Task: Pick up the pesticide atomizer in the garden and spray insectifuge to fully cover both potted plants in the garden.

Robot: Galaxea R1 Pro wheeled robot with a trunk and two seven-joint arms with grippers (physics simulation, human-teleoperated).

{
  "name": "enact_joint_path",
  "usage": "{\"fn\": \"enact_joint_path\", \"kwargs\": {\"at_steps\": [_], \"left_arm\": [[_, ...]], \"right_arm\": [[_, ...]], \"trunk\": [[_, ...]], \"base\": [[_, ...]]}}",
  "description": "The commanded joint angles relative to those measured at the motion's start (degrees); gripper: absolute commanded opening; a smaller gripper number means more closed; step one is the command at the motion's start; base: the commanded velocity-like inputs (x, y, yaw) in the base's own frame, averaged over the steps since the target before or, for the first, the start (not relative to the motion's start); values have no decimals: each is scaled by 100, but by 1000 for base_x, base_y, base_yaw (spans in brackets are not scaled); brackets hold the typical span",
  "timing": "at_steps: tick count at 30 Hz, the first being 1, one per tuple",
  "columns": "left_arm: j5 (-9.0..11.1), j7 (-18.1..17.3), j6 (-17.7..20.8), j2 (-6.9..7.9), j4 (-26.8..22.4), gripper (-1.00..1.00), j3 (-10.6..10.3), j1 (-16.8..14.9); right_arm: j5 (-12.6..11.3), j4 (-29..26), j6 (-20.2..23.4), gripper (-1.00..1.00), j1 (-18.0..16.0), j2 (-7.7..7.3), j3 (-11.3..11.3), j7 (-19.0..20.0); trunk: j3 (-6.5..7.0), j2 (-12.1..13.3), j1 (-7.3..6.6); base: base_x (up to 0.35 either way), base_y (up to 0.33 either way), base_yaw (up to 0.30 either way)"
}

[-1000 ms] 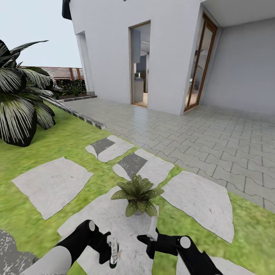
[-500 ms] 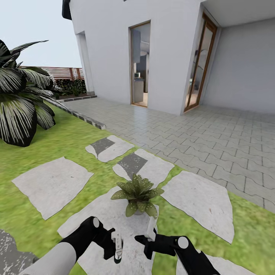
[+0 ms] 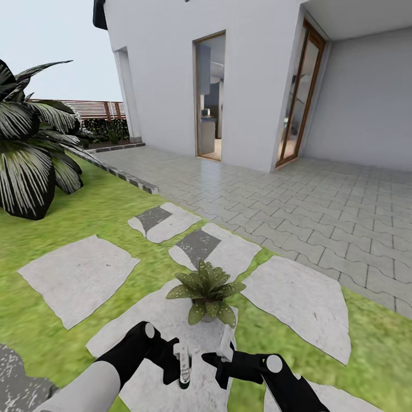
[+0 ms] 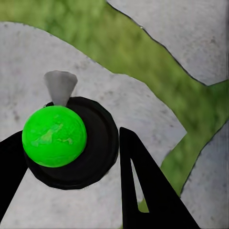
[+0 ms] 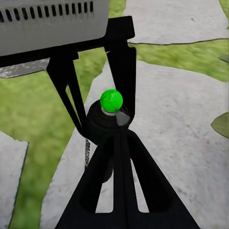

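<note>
The left gripper [image 3: 184, 366] is pinching the pesticide atomizer [image 3: 183, 361] between its jaws; arm and fingers are hiding most of the bottle, and no label writing is readable. Its green cap [image 4: 54, 136] is facing the wrist camera. The right gripper [image 3: 226, 356] is sitting just beside it; its jaw state cannot be determined. One potted plant [image 3: 206, 290] is standing near, beyond both grippers, on a stepping stone [image 3: 154, 326].

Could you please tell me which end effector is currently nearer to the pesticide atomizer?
Left. The left end effector straddles the pesticide atomizer; the right end effector sits just beside it, toward the potted plant.
</note>
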Motion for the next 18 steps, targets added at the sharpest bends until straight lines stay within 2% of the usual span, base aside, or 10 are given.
{"fn": "enact_joint_path", "kwargs": {"at_steps": [1,3,8,11,15,18], "left_arm": [[-29,-23,-6,-7,-9,-100,-1,-1],[-26,-25,-15,-16,-9,-100,-1,4],[-21,-34,-378,-40,-1,-100,4,7],[-28,-165,-412,-68,2,-100,-13,7],[-23,-266,-420,-79,2,-100,-322,24],[-21,-271,-421,-96,0,-100,-364,25]], "right_arm": [[50,-5,-29,-100,-2,2,-8,2],[50,-4,-33,-100,-2,2,-8,2],[58,-4,-32,-100,-2,2,-8,1],[59,-4,-31,-100,-2,2,-8,1],[59,-4,-34,-100,-2,2,-8,1],[59,-4,-34,-100,-2,2,-8,1]], "trunk": [[-5,-2,-1],[-5,-2,-1],[-5,-2,-1],[-5,-2,-1],[-5,-2,-1],[-5,-2,-1]], "base": [[0,0,0],[0,0,0],[0,0,0],[0,0,0],[0,0,0],[0,0,0]]}}
